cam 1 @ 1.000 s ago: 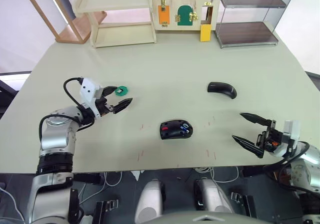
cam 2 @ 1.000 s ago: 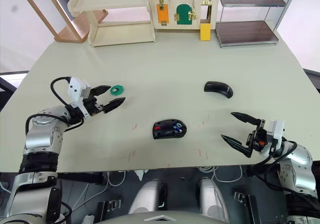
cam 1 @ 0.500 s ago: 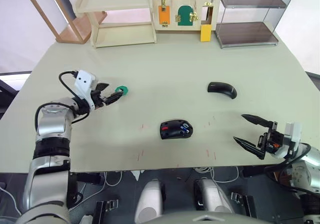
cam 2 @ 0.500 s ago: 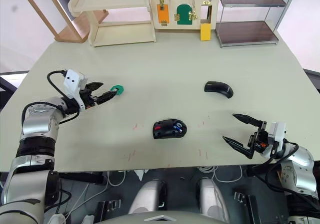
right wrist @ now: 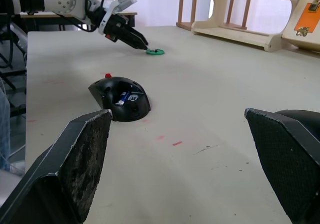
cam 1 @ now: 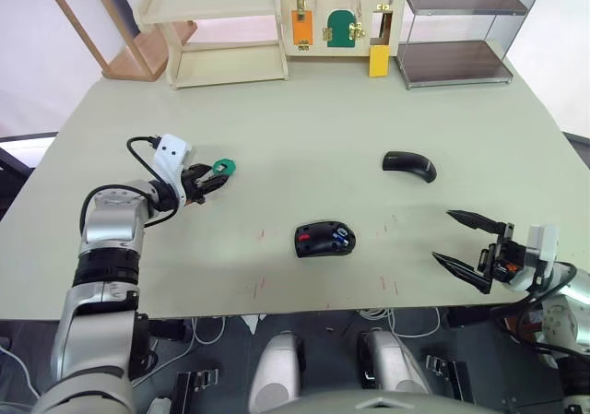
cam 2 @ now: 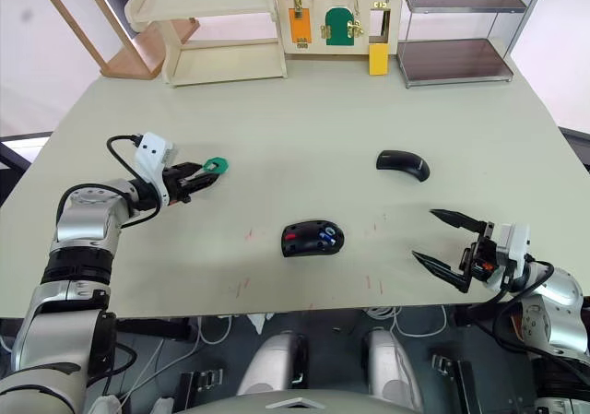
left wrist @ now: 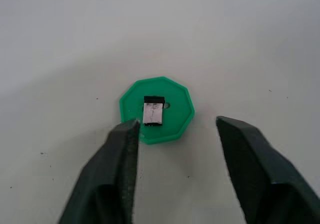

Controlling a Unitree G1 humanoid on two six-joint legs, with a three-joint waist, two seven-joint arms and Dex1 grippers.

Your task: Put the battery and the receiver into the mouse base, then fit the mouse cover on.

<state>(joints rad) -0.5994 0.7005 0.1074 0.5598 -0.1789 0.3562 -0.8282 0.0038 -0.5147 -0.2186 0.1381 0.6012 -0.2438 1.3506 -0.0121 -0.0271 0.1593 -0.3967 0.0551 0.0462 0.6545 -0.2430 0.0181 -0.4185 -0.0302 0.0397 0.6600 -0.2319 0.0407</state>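
The left tool [left wrist: 172,129] hovered low over the table [cam 1: 304,137] with its fingers apart, empty, their tips straddling the near edge of a green disc [left wrist: 157,108]. The left wrist view showed what the head views could not: a small black-and-silver receiver [left wrist: 153,111] lay on that disc, just ahead of the left fingertip [left wrist: 126,134], and the tips touched neither it nor the disc as far as could be told. From the head views the disc [cam 1: 223,166] was only a green spot at the tool's tips. The right tool [cam 1: 472,243] was spread wide and released, holding nothing, near the table's front edge. The right wrist view looked low across the table and showed the base [right wrist: 121,101] ahead of that tool and well apart from it, inner side up, with a red part at its far rim and a blue battery [right wrist: 125,96] seated inside. The head views gave the same base [cam 1: 324,240] from above, red at one end and blue at the other, lying between the two tools. They also showed the cover [cam 1: 409,165] beyond the right tool, well apart from it and from the base, arched side up. No brand, label or writing could be read on any of these things.
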